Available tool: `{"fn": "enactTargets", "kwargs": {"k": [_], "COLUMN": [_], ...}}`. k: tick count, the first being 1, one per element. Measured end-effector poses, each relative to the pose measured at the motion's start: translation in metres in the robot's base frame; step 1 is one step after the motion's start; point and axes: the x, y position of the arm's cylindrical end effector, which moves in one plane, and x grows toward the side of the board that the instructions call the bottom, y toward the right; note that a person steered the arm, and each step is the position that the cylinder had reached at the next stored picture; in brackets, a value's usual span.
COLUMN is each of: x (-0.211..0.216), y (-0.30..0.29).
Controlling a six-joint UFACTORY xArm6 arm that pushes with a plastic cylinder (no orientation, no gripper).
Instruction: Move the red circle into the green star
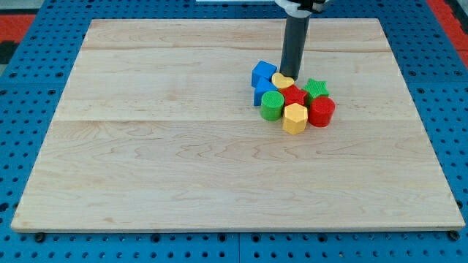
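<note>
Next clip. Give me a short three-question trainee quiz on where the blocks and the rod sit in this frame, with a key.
1. True or false: the red circle lies at the view's right end of the cluster, just below the green star.
2. Which block lies directly below my tip in the view? A. yellow heart B. green cylinder C. yellow hexagon
3. Fill in: the two blue blocks sit on the view's ____ side of the cluster.

Key: 1 true. 2 A. 3 left.
</note>
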Motion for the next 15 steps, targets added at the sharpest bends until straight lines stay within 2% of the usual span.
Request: {"fn": "enactTargets", "kwargs": {"k": [1, 3, 4, 5, 6, 7, 8, 9, 10, 15], "x": [0.012, 0.003, -0.023, -0.033, -0.006, 0.057, 0.119, 0.169, 0.182, 0.092], "y": [0.000, 0.000, 0.023, 0.089, 0.132, 0.177, 0.183, 0.150, 0.112, 0.102]}}
